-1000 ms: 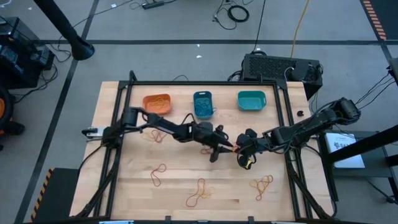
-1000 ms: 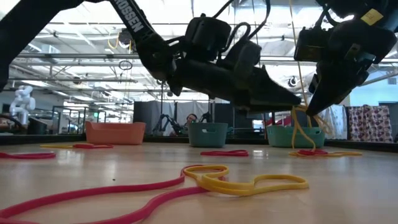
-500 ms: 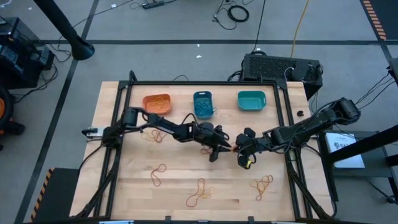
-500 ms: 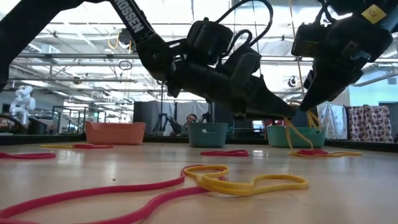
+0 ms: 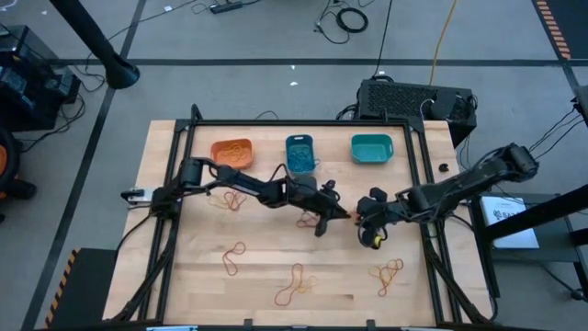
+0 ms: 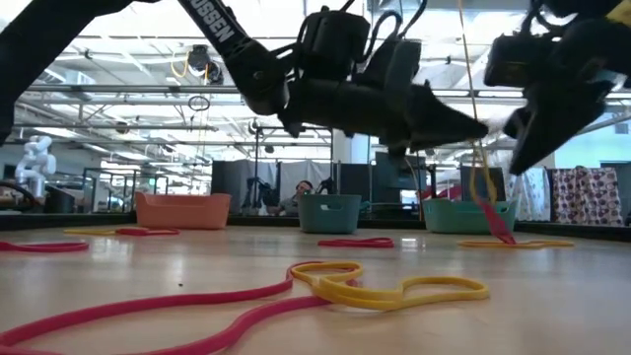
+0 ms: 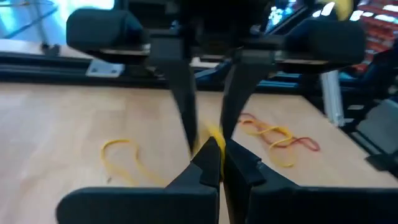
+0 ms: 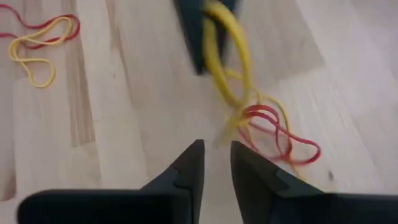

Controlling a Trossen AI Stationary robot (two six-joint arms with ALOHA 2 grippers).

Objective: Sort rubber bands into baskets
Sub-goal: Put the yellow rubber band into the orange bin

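My left gripper (image 5: 346,215) is at mid-table, shut on a yellow rubber band (image 6: 477,174) that hangs from its fingertips (image 7: 214,155). A red rubber band (image 8: 281,135) is tangled into the yellow one. My right gripper (image 5: 364,222) is just right of it, open, with nothing between its fingers (image 8: 198,163). Three baskets stand on the far side of the table: orange (image 5: 231,153), blue (image 5: 300,154) and teal (image 5: 371,147). The blue one holds bands. My left gripper pinches the upper loop of the yellow band (image 8: 219,37) between its two fingertips. The fingers come nearly level from the table's left, tipped slightly down. The band hangs below them with the red band tangled in, and the red band's lower end (image 6: 505,235) reaches the tabletop.
Loose tangles of red and yellow bands lie at the left (image 5: 230,200), near left (image 5: 233,258), near centre (image 5: 294,285) and near right (image 5: 390,272). A black frame rail (image 5: 303,122) runs behind the baskets. A dark box (image 5: 415,99) stands beyond the table's far right.
My left gripper has shut on the yellow band and risen a little. My right gripper has let the band go and drawn back toward the table's right edge. The band, which had hung from the right fingers, now hangs from the left ones with the red band lifted along.
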